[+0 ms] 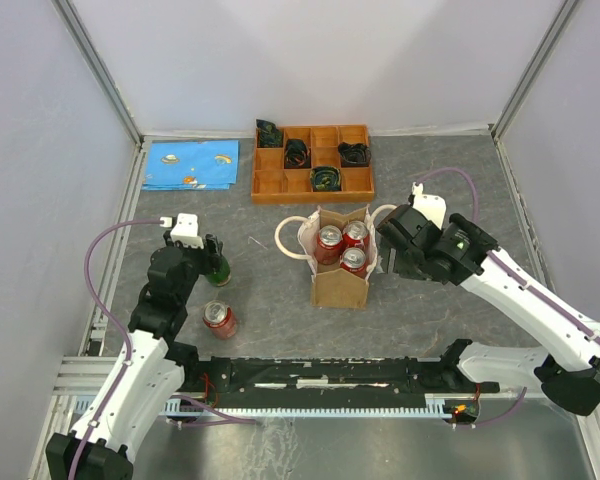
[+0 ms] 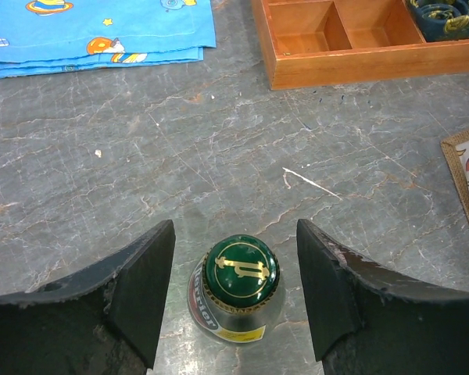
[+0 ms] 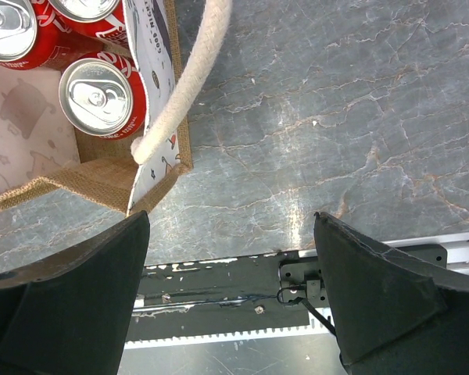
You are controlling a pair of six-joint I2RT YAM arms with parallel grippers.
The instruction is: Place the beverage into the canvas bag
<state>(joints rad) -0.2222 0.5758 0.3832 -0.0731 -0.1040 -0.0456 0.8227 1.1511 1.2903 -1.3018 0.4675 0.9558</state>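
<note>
Three red cans (image 1: 342,248) are seen in the top view standing upright inside the canvas bag (image 1: 338,287), which is set near the middle of the worktop (image 1: 450,180). An orange tray (image 1: 270,185) is placed behind the bag, and a blue cloth (image 1: 192,165) is laid at the far left. The green bottle (image 1: 218,270) is stood upright to the left of the bag and well apart from it, with the left jaws placed around it. A lone red can (image 1: 219,318) is stood just in front of the bottle. The right jaws are held just beside the bag's right side

In the left wrist view, the left jaws are seen spread, one on each side of the bottle's green cap (image 2: 241,269). A strip of worktop is visible in each gap, so nothing is pinched. A corner of the bag (image 2: 467,176) is caught at the right edge

In the right wrist view, the right jaws are seen spread wide over bare worktop and the front rail (image 3: 219,301), with nothing between them. The bag's corner, two full can tops and a rope handle (image 3: 194,74) are shown at upper left
</note>
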